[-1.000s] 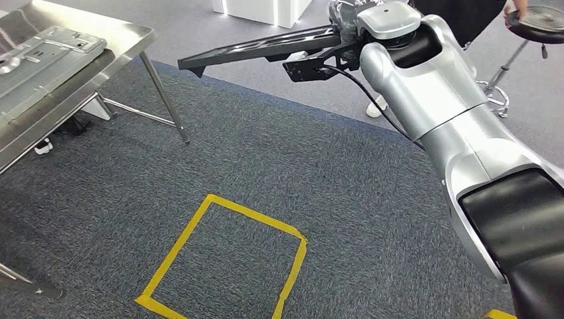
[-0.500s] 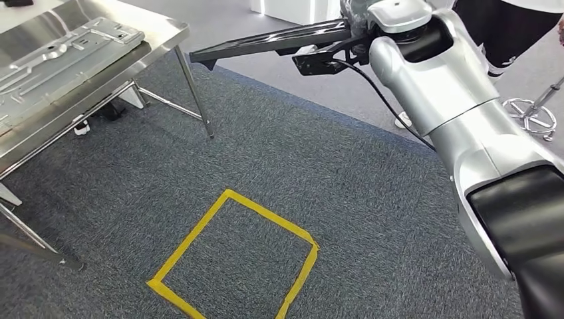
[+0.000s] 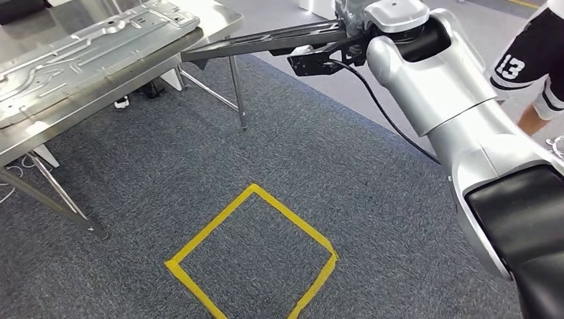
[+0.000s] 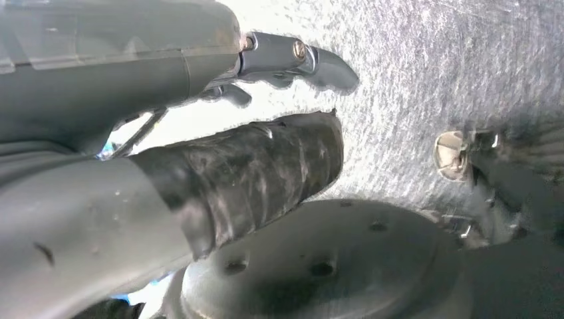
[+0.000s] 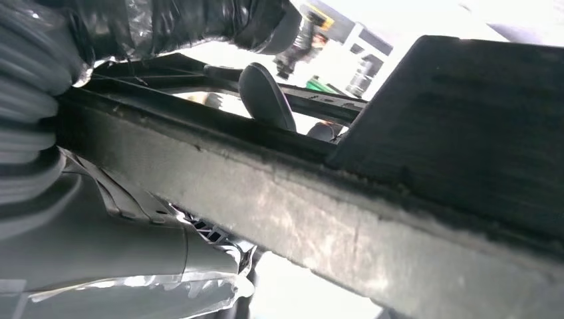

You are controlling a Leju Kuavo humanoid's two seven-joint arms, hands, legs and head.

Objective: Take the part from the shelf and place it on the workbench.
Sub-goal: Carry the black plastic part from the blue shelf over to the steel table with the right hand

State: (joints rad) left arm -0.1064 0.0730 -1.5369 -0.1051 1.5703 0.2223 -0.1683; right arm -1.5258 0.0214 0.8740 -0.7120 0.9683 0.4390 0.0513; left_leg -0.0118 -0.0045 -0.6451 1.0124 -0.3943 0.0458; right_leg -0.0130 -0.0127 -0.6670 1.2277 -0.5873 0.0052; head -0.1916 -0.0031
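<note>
Turning toward the steel workbench (image 3: 219, 26), your view has swung; the long flat black part (image 3: 266, 41), gripped in the right hand (image 3: 349, 16), now reaches its corner. Left hand (image 4: 219, 166) hangs, holding nothing, grip unclear.

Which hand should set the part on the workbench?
Right. The right hand already holds the black part, its far end reaching the workbench corner. The left hand hangs empty over carpet.
</note>
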